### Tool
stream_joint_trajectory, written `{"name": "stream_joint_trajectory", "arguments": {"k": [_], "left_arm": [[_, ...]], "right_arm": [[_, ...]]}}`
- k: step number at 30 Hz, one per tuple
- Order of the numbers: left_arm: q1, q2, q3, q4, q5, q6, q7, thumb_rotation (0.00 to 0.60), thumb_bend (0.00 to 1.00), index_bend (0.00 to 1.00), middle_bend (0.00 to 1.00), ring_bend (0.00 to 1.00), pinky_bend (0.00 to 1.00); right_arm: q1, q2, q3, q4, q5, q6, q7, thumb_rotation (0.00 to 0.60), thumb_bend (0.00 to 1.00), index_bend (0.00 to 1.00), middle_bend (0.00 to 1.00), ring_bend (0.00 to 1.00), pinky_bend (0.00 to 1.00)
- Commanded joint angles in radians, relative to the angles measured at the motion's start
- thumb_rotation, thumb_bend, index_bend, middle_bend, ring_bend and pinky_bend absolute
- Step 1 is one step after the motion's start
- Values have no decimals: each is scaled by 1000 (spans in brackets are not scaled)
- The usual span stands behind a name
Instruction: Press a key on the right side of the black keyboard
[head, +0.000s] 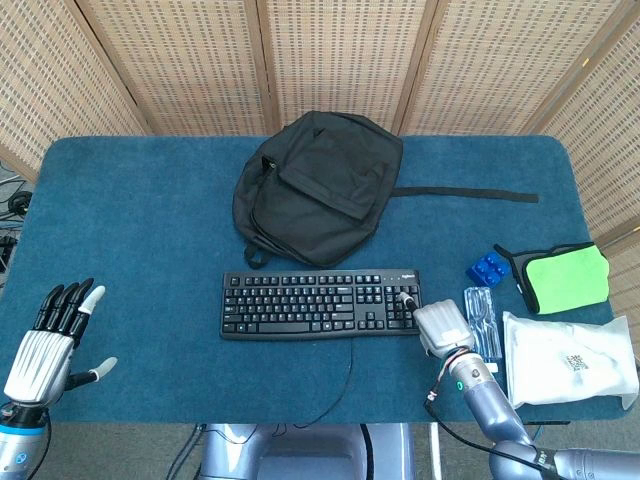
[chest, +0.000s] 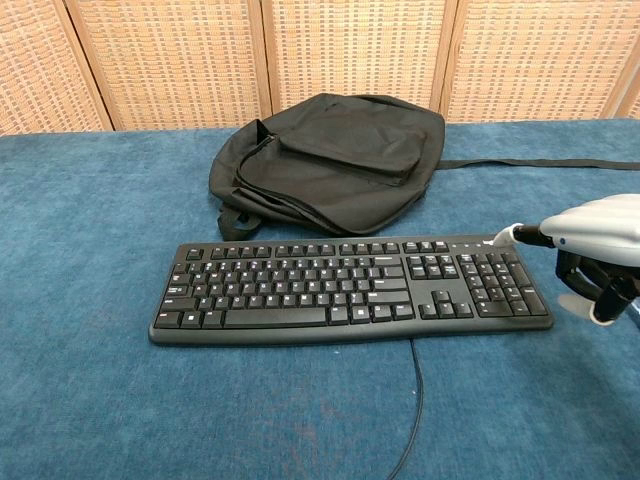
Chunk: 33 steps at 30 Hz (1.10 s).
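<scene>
The black keyboard (head: 320, 303) lies across the middle of the blue table, also in the chest view (chest: 350, 288). My right hand (head: 440, 325) is at its right end, one finger stretched out and the others curled in. Its white fingertip (head: 405, 297) is over the number pad. In the chest view the right hand (chest: 590, 245) looks raised, its fingertip (chest: 503, 236) a little above the keys. My left hand (head: 45, 345) hovers at the table's front left corner, fingers spread and holding nothing.
A black backpack (head: 315, 185) lies just behind the keyboard, its strap (head: 470, 194) running right. A blue brick (head: 486, 268), a clear plastic case (head: 480, 315), a green pouch (head: 565, 278) and a white bag (head: 565, 360) sit right of the hand. The keyboard cable (head: 345, 385) trails forward.
</scene>
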Motion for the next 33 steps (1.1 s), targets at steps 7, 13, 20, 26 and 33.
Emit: {"name": "stream_joint_trajectory", "arguments": {"k": [7, 13, 20, 26, 33], "left_arm": [[-5, -2, 0, 3, -7, -13, -1, 600, 0, 0, 0, 0, 0], [-5, -1, 0, 1, -6, -11, -3, 600, 0, 0, 0, 0, 0], [-4, 1, -3, 2, -10, -8, -8, 600, 0, 0, 0, 0, 0], [-4, 1, -3, 3, -11, -8, -8, 600, 0, 0, 0, 0, 0], [-6, -3, 0, 3, -10, -14, -2, 600, 0, 0, 0, 0, 0]], "right_arm": [[52, -14, -17, 18, 54, 12, -3, 600, 554, 66, 750, 655, 485], [75, -26, -31, 37, 86, 10, 2, 600, 554, 66, 750, 655, 485], [93, -38, -50, 64, 114, 3, 13, 600, 555, 66, 750, 655, 485], [104, -43, -67, 71, 120, 7, 22, 600, 552, 66, 750, 655, 485], [114, -49, -78, 66, 114, 15, 42, 600, 552, 66, 750, 655, 485]]}}
